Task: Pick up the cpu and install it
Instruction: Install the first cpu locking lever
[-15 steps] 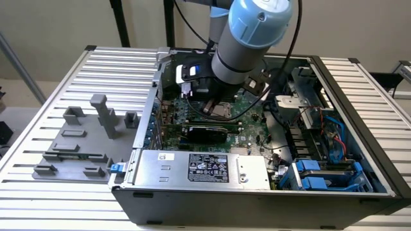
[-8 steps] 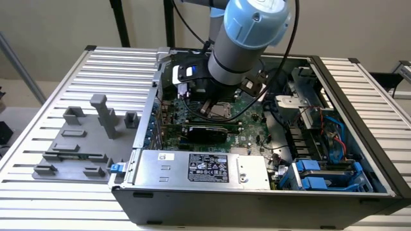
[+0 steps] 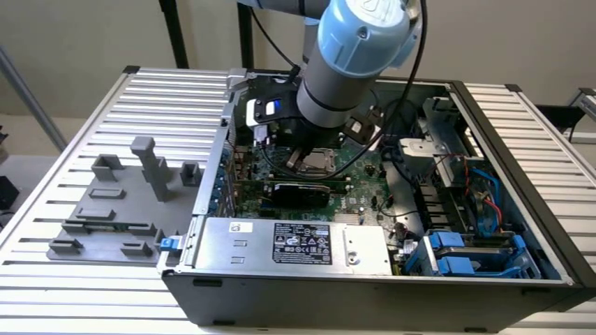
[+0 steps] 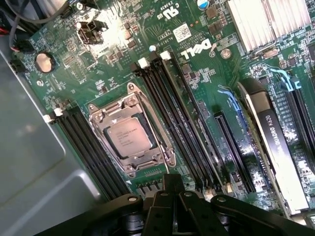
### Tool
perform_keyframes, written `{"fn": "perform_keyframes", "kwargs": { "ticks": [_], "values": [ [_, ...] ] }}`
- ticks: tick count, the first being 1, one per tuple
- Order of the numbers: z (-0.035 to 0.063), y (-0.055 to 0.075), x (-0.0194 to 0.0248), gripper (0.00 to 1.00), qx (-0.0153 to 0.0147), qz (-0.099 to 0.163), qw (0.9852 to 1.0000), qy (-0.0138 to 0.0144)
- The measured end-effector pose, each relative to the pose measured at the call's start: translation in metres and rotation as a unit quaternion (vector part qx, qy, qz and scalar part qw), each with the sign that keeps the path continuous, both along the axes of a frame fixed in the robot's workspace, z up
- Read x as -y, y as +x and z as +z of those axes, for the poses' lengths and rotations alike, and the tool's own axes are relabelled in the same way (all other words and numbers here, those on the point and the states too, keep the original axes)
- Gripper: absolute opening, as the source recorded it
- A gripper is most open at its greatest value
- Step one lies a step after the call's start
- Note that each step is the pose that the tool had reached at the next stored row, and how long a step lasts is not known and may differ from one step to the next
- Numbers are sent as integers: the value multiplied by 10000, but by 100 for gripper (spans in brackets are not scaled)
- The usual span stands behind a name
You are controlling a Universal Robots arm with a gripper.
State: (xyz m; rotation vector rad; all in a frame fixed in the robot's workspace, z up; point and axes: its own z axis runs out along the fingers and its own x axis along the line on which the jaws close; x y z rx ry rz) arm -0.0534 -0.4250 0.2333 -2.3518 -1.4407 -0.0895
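The cpu [image 4: 130, 138], a flat square chip with a silvery top and printed text, lies flat inside the metal-framed motherboard socket [image 4: 101, 116]. My gripper [image 4: 171, 186] hangs just above the board beside the socket, its black fingers shut together with nothing between them. In the exterior view the arm reaches down into the open computer case, and the gripper [image 3: 303, 148] hovers over the socket [image 3: 323, 161] on the green motherboard.
Black memory slots [image 4: 172, 113] run along both sides of the socket. A graphics card [image 4: 275, 147] and a finned heat sink [image 4: 266, 19] stand nearby. The case holds a power supply [image 3: 289, 244] and blue drive bays [image 3: 456, 255]. Grey fixture blocks [image 3: 121, 202] sit on the slatted table.
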Motion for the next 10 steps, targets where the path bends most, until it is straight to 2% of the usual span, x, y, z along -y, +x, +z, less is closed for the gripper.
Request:
{"fn": "perform_keyframes", "kwargs": {
  "ticks": [6,10],
  "values": [
    [-83,-49,-23,11,17,0,10000,-3],
    [-140,-76,-56,11,44,0,10000,-10]
  ]
}}
